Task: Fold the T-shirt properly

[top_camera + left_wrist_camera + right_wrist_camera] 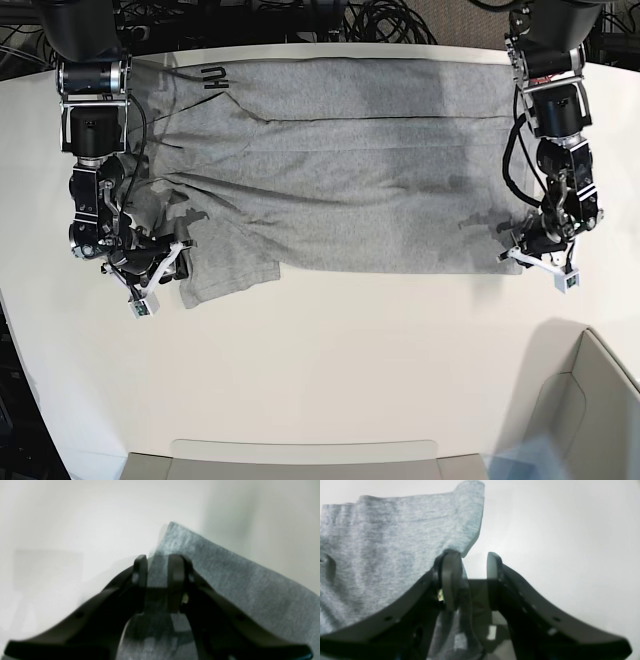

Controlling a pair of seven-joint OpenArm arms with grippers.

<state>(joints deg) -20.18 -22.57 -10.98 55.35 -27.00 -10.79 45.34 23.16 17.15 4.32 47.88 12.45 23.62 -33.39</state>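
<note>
Already the T-shirt [340, 170] lies as a wide band across the far part of the white table [330, 380], one long edge apparently doubled over so that black lettering shows near its far corner. 1 sleeve juts out from the shirt's near edge. Judging by this, a first lengthwise fold seems done — the sleeve tuck and the crosswise folds are left.

The cloth is soft heather-grey jersey, finely flecked, with a neat stitched hem and gentle creases; the table beyond it is smooth and matte.

At one near corner of the shirt the left gripper [157, 565] sits with its jaws set slightly apart, a strip of grey fabric running between them; whether it is truly pinched cannot be told. Beside the jutting sleeve the right gripper [470, 562] has a clear gap between its dark, curved fingers — cloth drapes over one finger [450, 580], but nothing fills the gap, so it reads as open.
</note>
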